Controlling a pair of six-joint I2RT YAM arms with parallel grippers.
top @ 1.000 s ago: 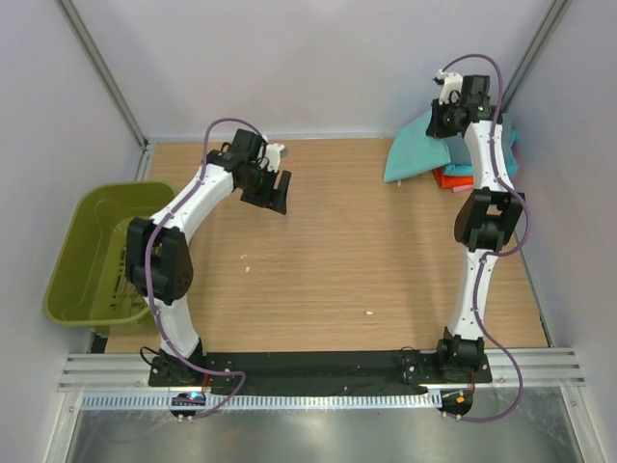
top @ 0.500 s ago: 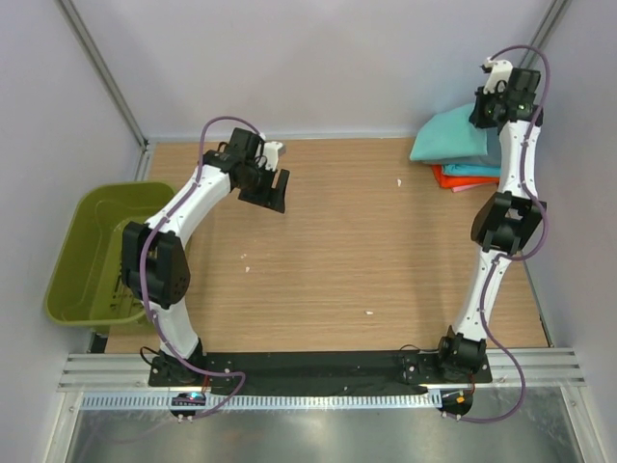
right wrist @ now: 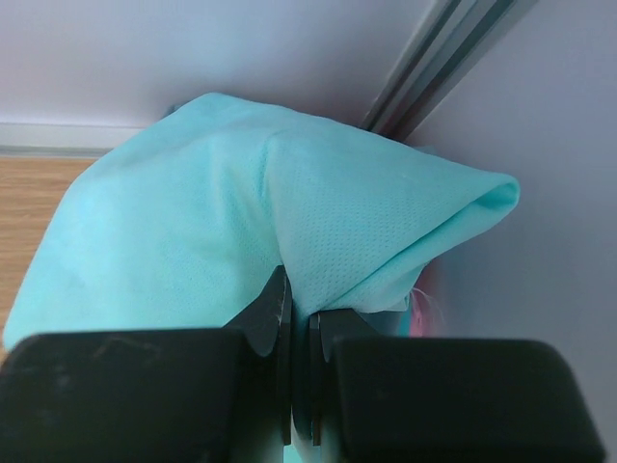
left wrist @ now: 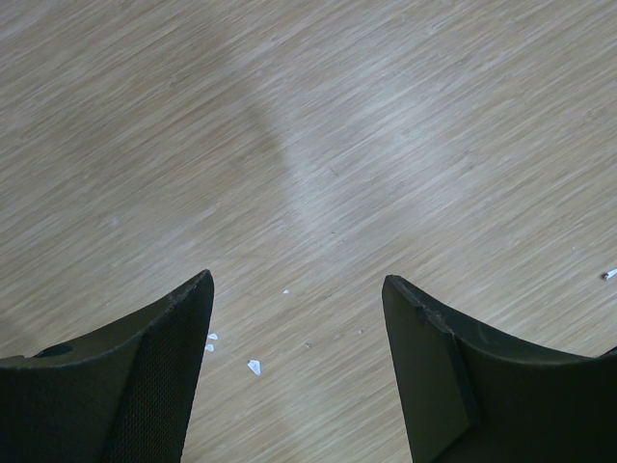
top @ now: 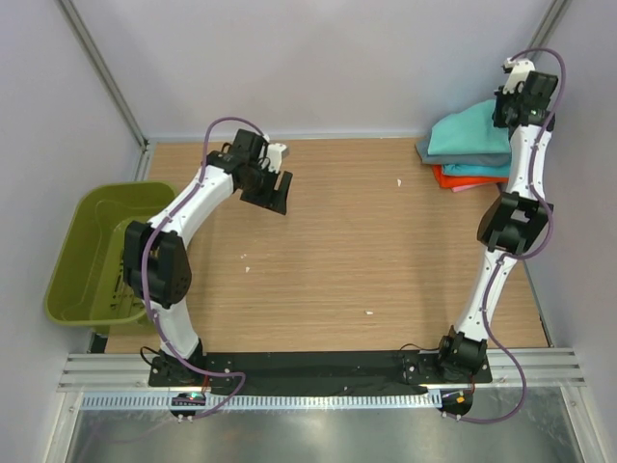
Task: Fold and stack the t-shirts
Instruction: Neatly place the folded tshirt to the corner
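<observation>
Right gripper (right wrist: 299, 318): clenched, jaws pressed together on a pinch of the mint t-shirt (right wrist: 231, 193); cloth bulged over and past the fingertips.
Right arm: stretched to the far right corner, wrist raised above the pile, against the right wall.
Mint t-shirt, place: far right corner of the table (top: 366, 241), folded, lying as the top layer of the stack. The pinched fold was lifted off the rest.
Stack beneath: 4 other colours showed. A slate grey t-shirt (top: 422, 148) edged out on the left; a bright cyan t-shirt (top: 479, 170), an orange-red t-shirt (top: 451, 179) and a sliver of pink showed on the near side.
Reason for the hold (judged): the grip on 1 edge let the arm carry the folded shirt over the pile and set it down without undoing the fold.
Left gripper (left wrist: 297, 285): released, jaws wide apart, nothing between them, bare wood below.
Left arm, place: far left of centre, well apart from the stack; judged parked clear of the right arm's reach.
Basket (top: 67, 253): olive-green, off the table's left edge, untouched by either arm.
Step (judged): stacking; shirt on the pile but not yet let go.
Risk (judged): pulling away before opening could drag the top layer askew.
</observation>
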